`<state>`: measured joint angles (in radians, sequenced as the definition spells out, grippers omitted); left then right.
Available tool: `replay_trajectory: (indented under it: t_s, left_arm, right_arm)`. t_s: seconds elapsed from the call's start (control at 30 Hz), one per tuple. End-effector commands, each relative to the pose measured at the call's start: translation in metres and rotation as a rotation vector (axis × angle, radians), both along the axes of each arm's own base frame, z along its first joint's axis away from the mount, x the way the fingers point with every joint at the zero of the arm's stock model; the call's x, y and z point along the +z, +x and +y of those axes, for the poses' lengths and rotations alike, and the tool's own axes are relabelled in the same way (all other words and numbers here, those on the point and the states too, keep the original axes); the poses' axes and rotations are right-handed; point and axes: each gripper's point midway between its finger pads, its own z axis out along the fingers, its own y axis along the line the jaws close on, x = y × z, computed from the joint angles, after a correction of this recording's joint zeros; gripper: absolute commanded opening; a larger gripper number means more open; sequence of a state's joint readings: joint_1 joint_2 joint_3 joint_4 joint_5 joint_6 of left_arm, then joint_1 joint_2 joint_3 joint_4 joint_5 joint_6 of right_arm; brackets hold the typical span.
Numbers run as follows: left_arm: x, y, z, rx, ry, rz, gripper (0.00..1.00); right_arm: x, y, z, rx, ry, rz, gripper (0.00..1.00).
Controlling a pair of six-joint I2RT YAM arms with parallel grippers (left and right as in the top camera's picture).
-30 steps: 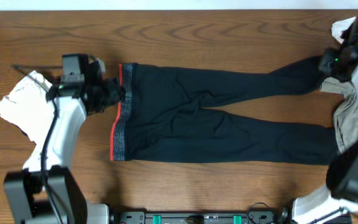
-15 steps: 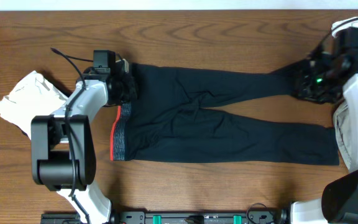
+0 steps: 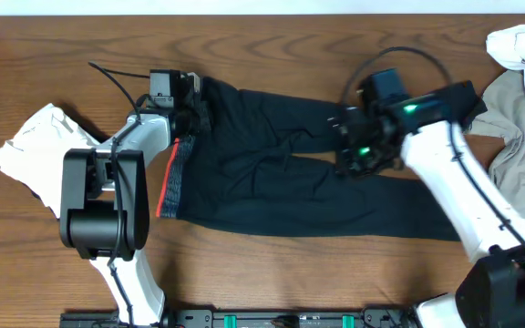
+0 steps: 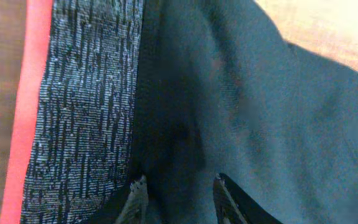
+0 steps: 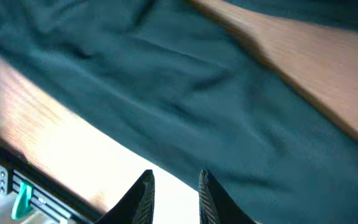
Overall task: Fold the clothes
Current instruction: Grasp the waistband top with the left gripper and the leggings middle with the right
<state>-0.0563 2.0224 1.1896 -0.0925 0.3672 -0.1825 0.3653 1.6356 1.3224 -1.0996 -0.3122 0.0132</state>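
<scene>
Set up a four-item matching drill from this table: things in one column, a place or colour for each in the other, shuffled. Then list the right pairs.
Things
1. khaki cloth
2. waistband
3. left gripper
4. right gripper

Places and colours
A. over the legs of the black trousers, mid-table
B. at the right end of the table
C. grey with a red edge, at the trousers' left end
D. at the waistband's far corner

Pairs: 1-B, 2-C, 3-D, 4-A
</scene>
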Motion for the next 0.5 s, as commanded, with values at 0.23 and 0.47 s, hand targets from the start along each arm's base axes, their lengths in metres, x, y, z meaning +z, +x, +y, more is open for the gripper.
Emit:
replay_trajectory:
  t_s: [0.23, 0.47]
  left_arm:
    - [-0.036, -0.013, 0.031, 0.084, 0.167, 0.084, 0.38]
    - [-0.041, -0.022, 0.058, 0.176, 0.187, 0.145, 0.38]
  right_arm:
    - [-0.026, -0.025, 0.053, 0.110, 0.035, -0.015, 0.27]
    - [-0.049, -0.023, 0.023, 0.029, -0.111, -0.025, 0.27]
